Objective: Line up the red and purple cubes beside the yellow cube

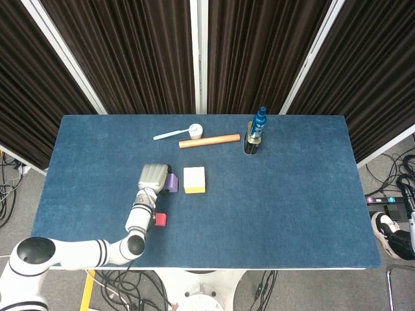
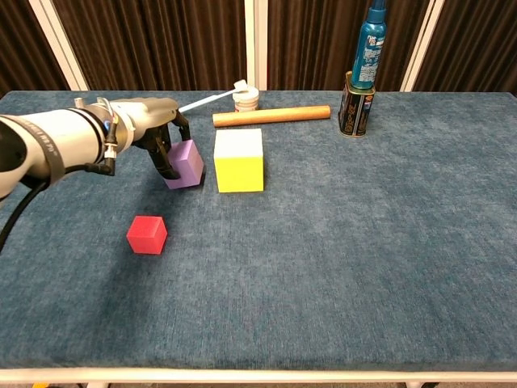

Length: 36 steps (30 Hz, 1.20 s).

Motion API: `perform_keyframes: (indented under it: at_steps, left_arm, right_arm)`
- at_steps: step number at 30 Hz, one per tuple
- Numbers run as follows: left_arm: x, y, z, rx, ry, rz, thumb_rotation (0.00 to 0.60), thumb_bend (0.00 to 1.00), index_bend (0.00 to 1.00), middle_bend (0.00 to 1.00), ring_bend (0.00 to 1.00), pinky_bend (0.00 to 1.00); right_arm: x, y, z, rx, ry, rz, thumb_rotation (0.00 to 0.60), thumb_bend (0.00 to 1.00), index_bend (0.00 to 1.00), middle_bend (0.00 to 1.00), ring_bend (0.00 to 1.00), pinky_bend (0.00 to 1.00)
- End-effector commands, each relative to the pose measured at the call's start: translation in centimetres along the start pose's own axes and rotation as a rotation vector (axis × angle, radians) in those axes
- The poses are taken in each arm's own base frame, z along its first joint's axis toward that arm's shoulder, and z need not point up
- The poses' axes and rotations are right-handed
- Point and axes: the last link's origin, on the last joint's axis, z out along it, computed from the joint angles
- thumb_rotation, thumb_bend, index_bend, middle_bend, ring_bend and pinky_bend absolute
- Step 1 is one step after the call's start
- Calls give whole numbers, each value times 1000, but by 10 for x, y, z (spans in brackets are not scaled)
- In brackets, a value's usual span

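Chest view shows the left hand reaching in from the left, low over the blue felt-covered bench, dark fingers clamped on the matte purple cube. Just beyond the hand's fingertips stands the larger yellow cube, a narrow gap between them. The small red cube lies nearer the camera, below the forearm. The right hand is out of sight.
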Motion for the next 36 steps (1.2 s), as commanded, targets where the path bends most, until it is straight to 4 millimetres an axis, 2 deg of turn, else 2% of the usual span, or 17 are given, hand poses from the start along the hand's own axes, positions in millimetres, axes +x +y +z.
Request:
perform_keyframes:
  at_steps: [1,13,19,29,36]
  left_arm:
    - [0,2,1,2,0,2,600,335,547,908,951,1000]
    - [-2,13,5,-5,6,40,600,334,542,904,951,1000]
    - [-4,17,5,-18,5,51,600,332,505,903,950,1000]
    - [-1,19,-3,-54,34,59,600,311,249,900,950,1000]
    - [8,11,-14,-88,52,67,600,307,188,896,950,1000]
  right_arm:
    - [-1,1,0,-1,-1,1,600,136,0,110,30,110]
    - [-1,5,-1,-15,-2,2,600,137,0,110,30,110]
    - [-1,7,-2,-23,-2,2,600,139,0,105,30,110]
    - [-1,7,-2,-23,-1,9,600,141,0,104,30,110]
    - [0,7,-1,-20,7,16,600,147,0,102,30,110]
